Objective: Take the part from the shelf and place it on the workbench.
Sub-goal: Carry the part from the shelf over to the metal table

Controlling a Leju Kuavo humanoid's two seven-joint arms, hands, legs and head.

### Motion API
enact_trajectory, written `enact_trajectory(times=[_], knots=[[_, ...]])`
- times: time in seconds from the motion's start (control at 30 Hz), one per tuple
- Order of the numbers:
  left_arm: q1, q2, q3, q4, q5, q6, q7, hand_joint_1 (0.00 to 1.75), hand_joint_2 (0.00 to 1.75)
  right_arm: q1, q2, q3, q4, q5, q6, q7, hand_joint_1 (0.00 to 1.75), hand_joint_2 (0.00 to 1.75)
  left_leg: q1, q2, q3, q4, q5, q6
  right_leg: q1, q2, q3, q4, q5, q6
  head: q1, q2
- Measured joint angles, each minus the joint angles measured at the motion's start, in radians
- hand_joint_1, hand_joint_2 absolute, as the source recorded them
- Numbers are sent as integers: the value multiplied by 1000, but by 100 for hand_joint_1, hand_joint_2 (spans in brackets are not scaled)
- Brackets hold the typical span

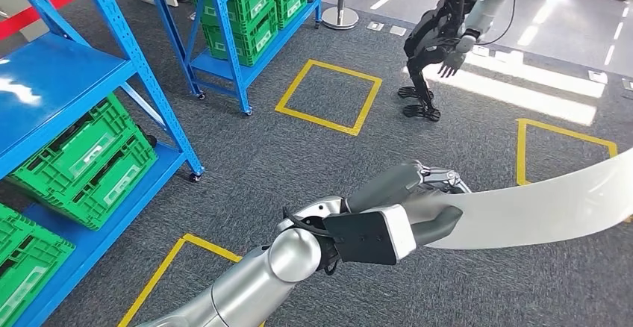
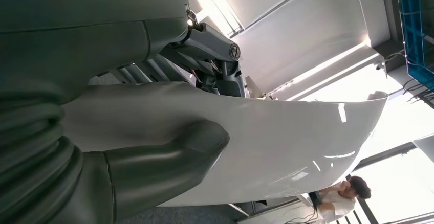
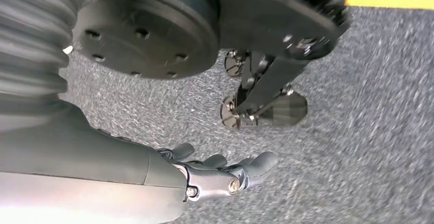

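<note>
Grey carpet floor with yellow squares lay beneath; blue shelves held green crates. The left hand clenched its fingers around the white curved part, its far end cut off. The right hand hung loosely spread, holding nothing.

Industrial test floor / warehouse-style lab. Blue steel shelving loaded with green plastic crates, grey carpet with yellow taped squares right of the shelving, second humanoid robot standing beyond them.
</note>
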Motion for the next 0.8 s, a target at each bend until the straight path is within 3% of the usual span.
enact_trajectory(times=[0.03, 0.1, 0.17, 0.27, 0.33, 0.43, 0.47, 0.5, 0.53, 0.63, 0.7, 0.77, 0.8], knots=[[1, 0, 0, 0, -4, 2, 0, 175, 175, 1, 0, 0, 0, 0, 0, 1, 0, 175, 0, 9, 0, 2, -1, 0, 0, -3, 21, -34, 23, -1, 0, 0], [0, 0, 0, -1, -12, 7, -1, 175, 175, 0, 0, 0, 0, 1, 0, 4, 0, 175, -3, 23, 0, 7, -6, -5, 4, -24, 98, -170, 78, -7, 1, 0], [0, 0, -1, -3, -16, 10, -1, 175, 175, -2, 0, 0, 0, 1, 0, 4, 0, 175, -8, 31, 0, 10, -10, -14, 9, -39, 143, -257, 100, -19, 1, 0], [-1, 0, -2, -8, -17, 14, -2, 175, 175, 0, 0, 0, 0, 2, 0, 3, 0, 175, -10, 38, 2, 7, -11, -29, 11, -28, 141, -268, 102, -36, 0, 0], [-2, 0, -1, -12, -12, 16, -2, 175, 175, 0, 1, 0, 0, 3, -1, 0, 0, 175, -7, 21, -12, 41, -37, -40, 5, -20, 142, -272, 106, -47, -3, 0], [2, 1, 1, -14, 6, 18, -6, 175, 175, -1, 1, 0, 0, 4, -1, -5, 0, 175, -3, -12, -91, 219, -129, -49, 3, -4, 141, -273, 107, -56, -7, 0], [5, 1, 2, -14, 17, 18, -9, 175, 175, -1, 1, 0, 0, 4, -1, -5, 0, 175, -3, -15, -114, 269, -144, -50, 4, 2, 140, -273, 107, -57, -8, 0], [7, 1, 2, -14, 27, 18, -11, 175, 175, -1, 1, 0, 0, 4, -1, -5, 0, 175, -2, -16, -123, 287, -140, -50, 4, 10, 140, -272, 107, -57, -8, 0], [8, 1, 3, -14, 33, 18, -11, 175, 175, 0, 2, 0, 0, 4, -1, -5, 0, 175, -2, -17, -112, 264, -117, -49, 3, 18, 140, -271, 107, -56, -8, 0], [7, 1, 3, -16, 41, 18, -11, 175, 175, -2, 4, 0, 0, 4, -1, -6, 0, 175, 2, -52, -24, 73, -26, -39, 3, 45, 138, -266, 108, -48, -8, 0], [7, 1, 3, -17, 43, 17, -12, 175, 175, -3, 5, 0, 0, 4, -2, -6, 0, 175, 1, -73, 0, 15, -15, -33, 2, 60, 132, -266, 112, -34, -8, 0], [7, 0, 3, -17, 45, 15, -15, 175, 175, -1, 6, 0, 0, 3, -2, -5, 0, 175, -2, -63, 1, 9, -10, -22, -2, 70, 128, -271, 118, -19, -8, 0], [6, 0, 3, -17, 48, 13, -18, 175, 175, 0, 6, 0, 0, 3, -1, -4, 0, 175, -1, -55, 2, 5, -6, -15, -2, 63, 125, -267, 116, -13, -7, 0]])
